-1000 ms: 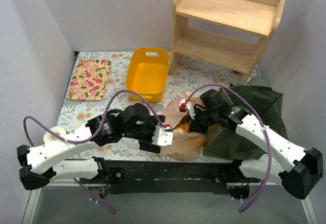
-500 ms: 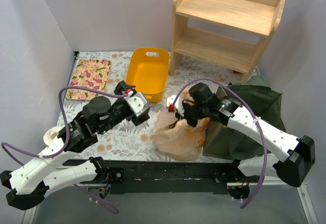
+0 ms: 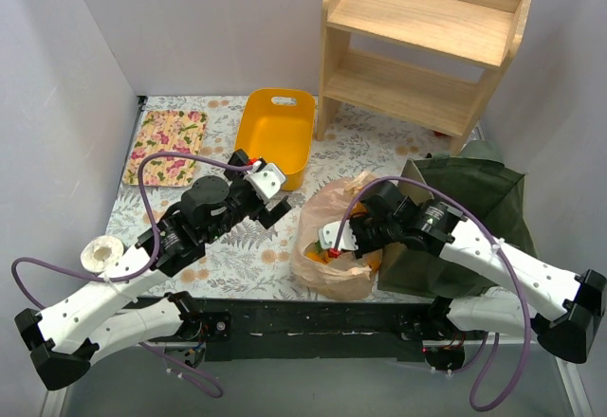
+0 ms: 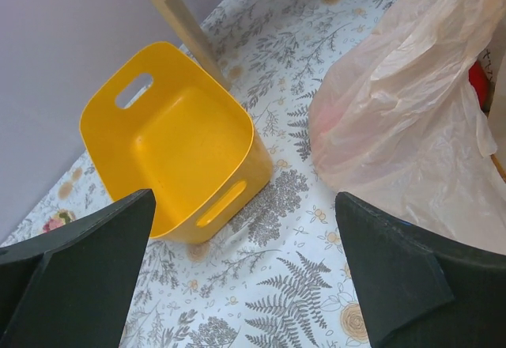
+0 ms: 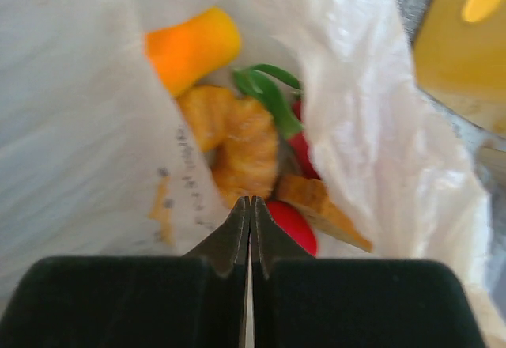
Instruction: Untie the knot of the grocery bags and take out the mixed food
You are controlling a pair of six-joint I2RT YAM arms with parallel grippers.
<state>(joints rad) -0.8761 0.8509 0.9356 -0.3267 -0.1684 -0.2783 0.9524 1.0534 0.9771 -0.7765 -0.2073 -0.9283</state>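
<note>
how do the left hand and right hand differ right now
The left hand is open and holds nothing; the right hand is shut. The left hand hovers over the table near the yellow bin; the right hand points into the open plastic bag at the mixed food. Both have black fingers.

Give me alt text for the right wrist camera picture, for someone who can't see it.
The right pincer, shut, points down into the open mouth of a thin pale plastic bag. Inside lie an orange piece, a golden-brown pastry, green leaves and something red. The picture is slightly blurred.
</note>
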